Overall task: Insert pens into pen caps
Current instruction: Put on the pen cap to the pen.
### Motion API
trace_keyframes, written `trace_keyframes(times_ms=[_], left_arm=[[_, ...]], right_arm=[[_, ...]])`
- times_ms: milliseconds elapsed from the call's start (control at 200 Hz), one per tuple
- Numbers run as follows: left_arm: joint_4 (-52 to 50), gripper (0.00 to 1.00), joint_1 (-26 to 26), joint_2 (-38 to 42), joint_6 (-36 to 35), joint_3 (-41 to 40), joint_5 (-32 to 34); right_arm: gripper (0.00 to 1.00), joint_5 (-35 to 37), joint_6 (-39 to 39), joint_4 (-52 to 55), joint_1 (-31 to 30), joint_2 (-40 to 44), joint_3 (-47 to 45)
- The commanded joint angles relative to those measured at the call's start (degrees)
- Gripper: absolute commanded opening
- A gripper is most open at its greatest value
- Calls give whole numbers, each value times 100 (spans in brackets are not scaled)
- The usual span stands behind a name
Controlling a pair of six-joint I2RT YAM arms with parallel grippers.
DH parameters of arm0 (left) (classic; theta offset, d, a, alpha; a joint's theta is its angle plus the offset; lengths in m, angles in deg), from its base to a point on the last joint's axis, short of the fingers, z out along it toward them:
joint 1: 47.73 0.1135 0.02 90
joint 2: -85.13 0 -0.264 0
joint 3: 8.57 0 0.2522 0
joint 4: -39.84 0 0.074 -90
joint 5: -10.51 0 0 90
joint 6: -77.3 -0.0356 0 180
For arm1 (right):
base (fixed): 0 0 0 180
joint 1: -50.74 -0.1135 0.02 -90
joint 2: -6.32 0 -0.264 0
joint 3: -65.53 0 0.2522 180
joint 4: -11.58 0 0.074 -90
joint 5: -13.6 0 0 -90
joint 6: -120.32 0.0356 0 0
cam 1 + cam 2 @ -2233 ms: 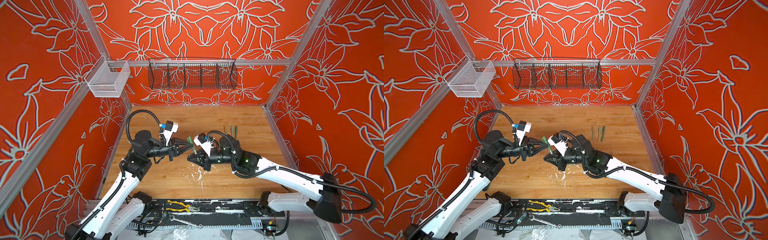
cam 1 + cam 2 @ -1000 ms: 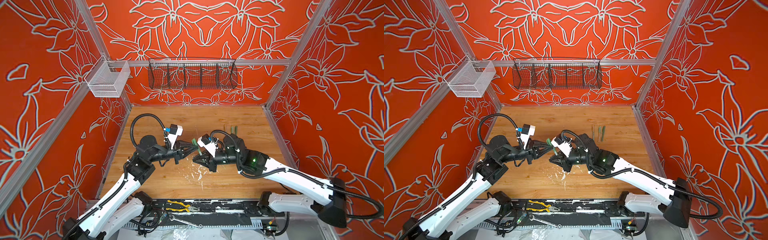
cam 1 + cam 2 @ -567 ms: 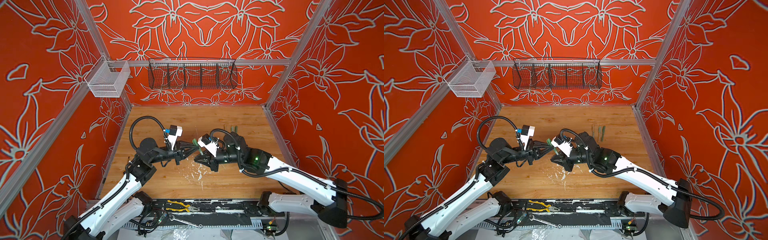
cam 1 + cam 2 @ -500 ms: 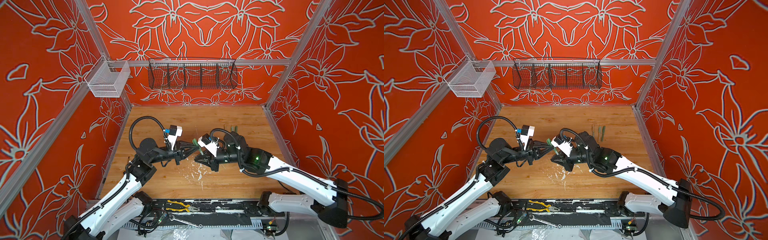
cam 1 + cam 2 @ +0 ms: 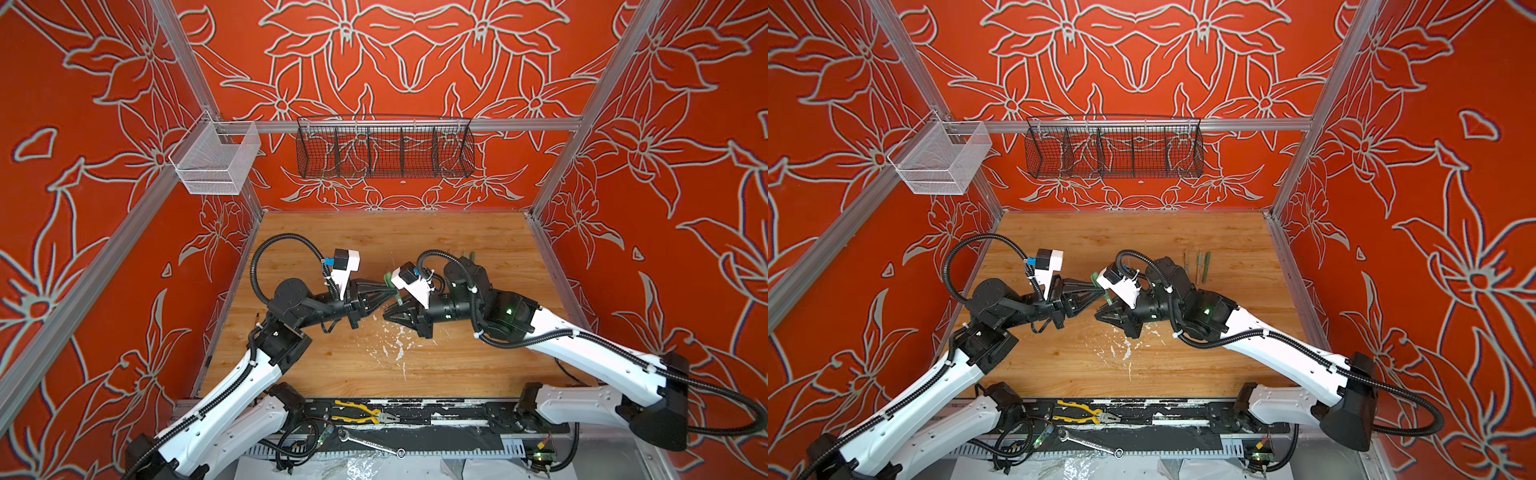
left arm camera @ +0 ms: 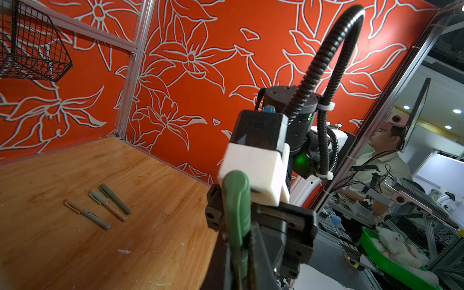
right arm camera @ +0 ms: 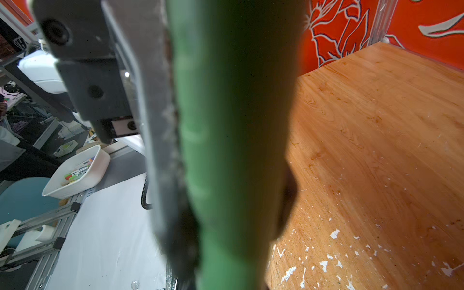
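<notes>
Above the wooden table [image 5: 415, 241], my left gripper [image 5: 392, 291] is clamped shut on a green pen [image 6: 236, 208]; it grips partway along the barrel, so the rounded end stands clear of my fingertips, just beside the white camera block [image 6: 251, 170] on my other wrist; I judge the pen light, stiff and smooth-skinned, unlikely to bend under a push but apt to slide or twist in a loose pinch; the barrel near the joining end, squarely across the pads, looks the place to hold it; the pen cap, short and round, should want a grip around its middle with the mouth left free; my right gripper [image 5: 386, 314] is closed as well, its tips just below the left's; its wrist view is filled by the same green barrel, blurred, running down toward my fingers, and I cannot tell whether the cap sits between them or where pen meets cap; three more pens [image 5: 1199, 266] lie side by side on my right, well apart from both grippers, each looking capped; the one in my grip appears to be the last.
</notes>
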Motion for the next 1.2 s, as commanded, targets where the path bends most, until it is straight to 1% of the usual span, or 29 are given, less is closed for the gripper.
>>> trace_keyframes(times_ms=[0,200,345,415,465,550,646,711,791,921,976,1061,1196], left_arm=[[-1727,0,-265,-268,-218,-463,-633],[-1661,0,-261,-232,-204,-349,-592],[-1802,0,-261,-208,-253,-278,-493],[-1848,14,-257,-168,-256,-259,-397],[-1865,31,-252,-124,-257,-234,-347],[-1891,54,-218,-20,-254,-199,-270],[-1999,69,-163,144,-287,-181,-165],[-2042,74,-85,279,-299,-195,-104],[-2019,78,38,444,-260,-226,-127],[-1735,82,224,676,-88,-292,-413],[-1673,84,253,770,-65,-273,-576],[-1791,91,258,887,-166,-223,-676],[-1934,92,266,884,-260,-18,-805]], right_arm=[[0,-405,90,-2340,-90,220,448],[0,-352,267,-2057,-87,390,30],[0,-361,474,-2156,-88,513,-300],[0,-352,507,-2130,-87,538,-381],[0,-313,499,-2070,-90,553,-432],[0,-210,475,-1929,-88,572,-522],[0,-122,445,-1812,-91,582,-610],[0,-88,431,-1734,-88,589,-648],[0,-96,409,-1666,-87,574,-668],[0,-257,344,-1525,-88,493,-681],[0,-388,337,-1578,-91,496,-735],[0,-721,351,-1731,-89,489,-804],[0,-1335,407,-1803,-96,350,-743]])
